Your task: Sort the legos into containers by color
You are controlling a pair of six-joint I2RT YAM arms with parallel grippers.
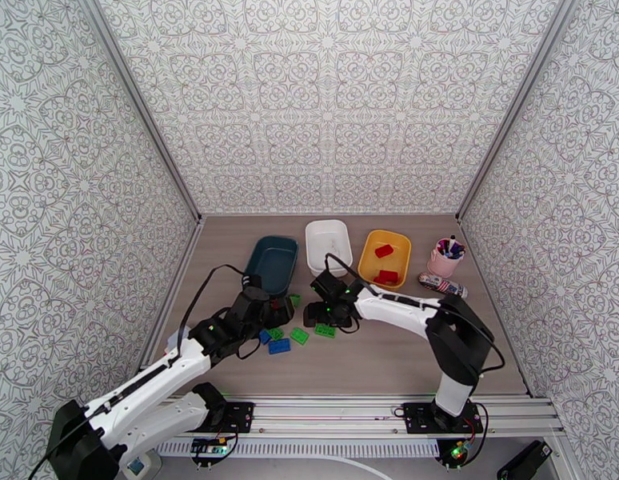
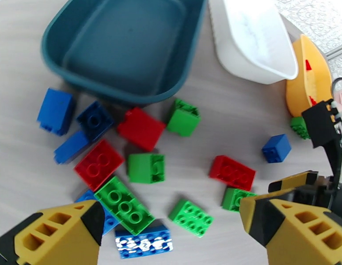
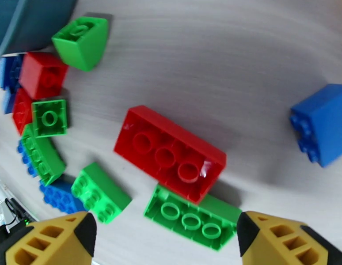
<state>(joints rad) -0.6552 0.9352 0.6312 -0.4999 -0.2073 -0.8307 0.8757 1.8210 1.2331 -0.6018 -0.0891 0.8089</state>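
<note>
I am hovering my left gripper (image 2: pixel 171 217), jaws wide apart and holding nothing, over the legos (image 1: pixel 289 338) lying loose at lower centre of the top view, just below the bare teal tub (image 1: pixel 273 262) and white tub (image 1: pixel 329 242). My right gripper (image 3: pixel 165 228) is hanging equally spread over an upturned red brick (image 3: pixel 171 155). I am judging this the picking step: next comes lowering, clamping that brick and carrying it to the yellow tub (image 1: pixel 368 266), rightmost, where two reds are lying. I am finding no readable writing.

Red, green, blue legos (image 2: pixel 146 168) loose beside teal tub (image 2: pixel 122 45)
</note>
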